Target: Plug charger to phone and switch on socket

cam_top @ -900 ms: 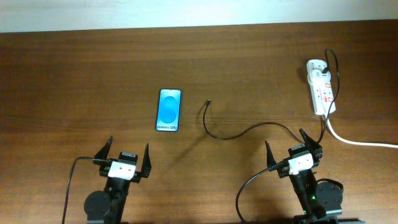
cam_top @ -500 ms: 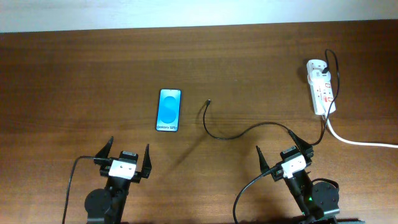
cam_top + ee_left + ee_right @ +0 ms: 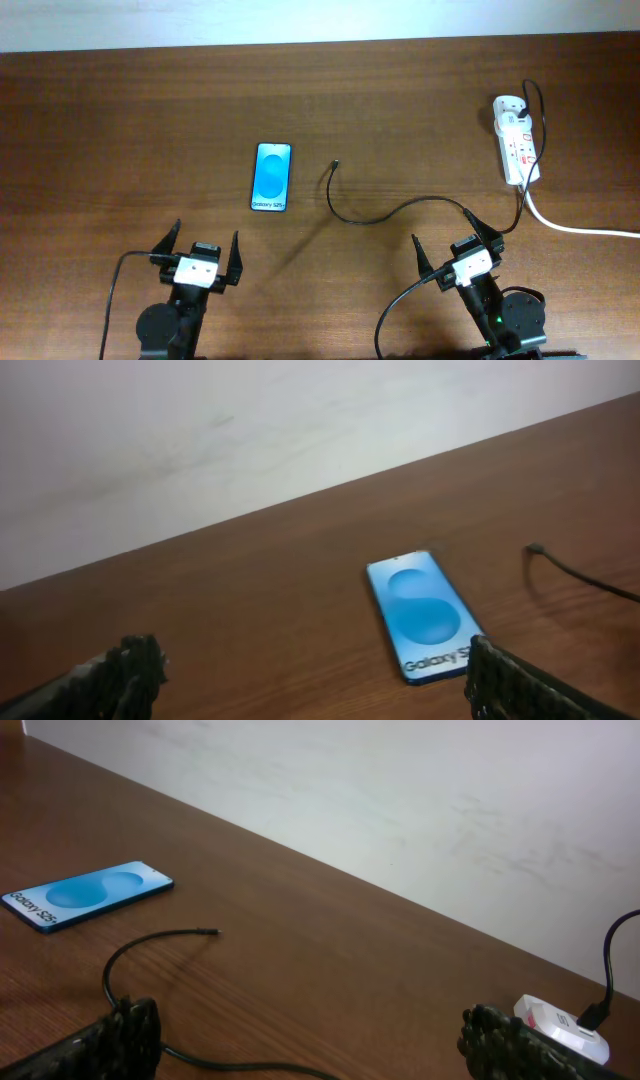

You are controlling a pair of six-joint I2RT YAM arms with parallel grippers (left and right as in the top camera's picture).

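Charger (image 3: 400,206) tip lies just right of the phone (image 3: 272,177), mid-table. Its cable loops right to the socket (image 3: 516,140) at the far right, w/ the plug in it. Right gripper (image 3: 441,227) is near side of the cable, wide open, holding nothing. Left gripper (image 3: 206,232) is the same, w/ the phone beyond it.

dark brown wood-grain tabletop (image 3: 120,120) filling most of the overhead view, plain white painted wall (image 3: 250,430) rising directly behind its far edge, faint grey scuffs on it, soft even light
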